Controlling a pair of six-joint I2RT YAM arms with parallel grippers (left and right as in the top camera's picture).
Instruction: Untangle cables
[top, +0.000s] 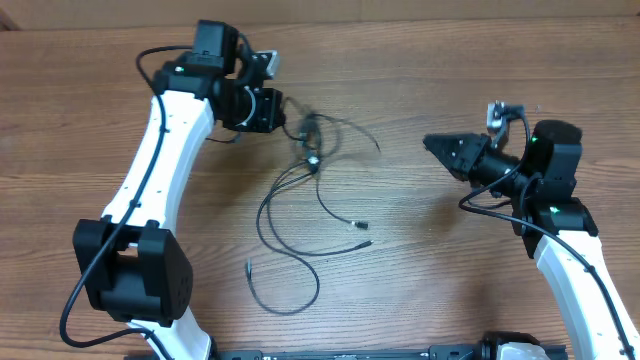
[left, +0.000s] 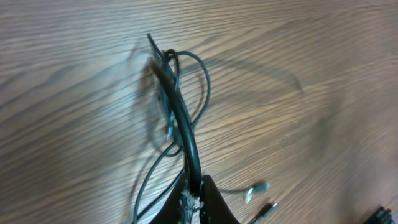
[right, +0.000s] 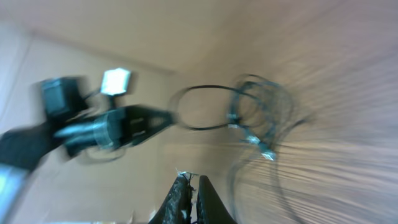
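Two grippers, both closed: left gripper (top: 288, 118) pinches the cables (top: 312, 158) at their eleven o'clock end; right gripper (top: 428, 142), three o'clock of them, holds nothing.

White links, black joints on left arm (top: 165, 150) and right arm (top: 580, 280). Black tapered left tool (top: 284, 122), right tool (top: 432, 144). Looped black wires (top: 67, 310); green lights (top: 553, 210) at right.

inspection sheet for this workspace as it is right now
surface: wooden table, no spills seen
job's things: cables bunched near the middle, loops and plug ends trailing toward the near edge
clutter: nothing seen
grippers: left gripper jaws shut on a strand of the cables; right gripper jaws shut, empty, apart from the cables
cables: arm wires loop beside both arms
surroundings: nothing seen
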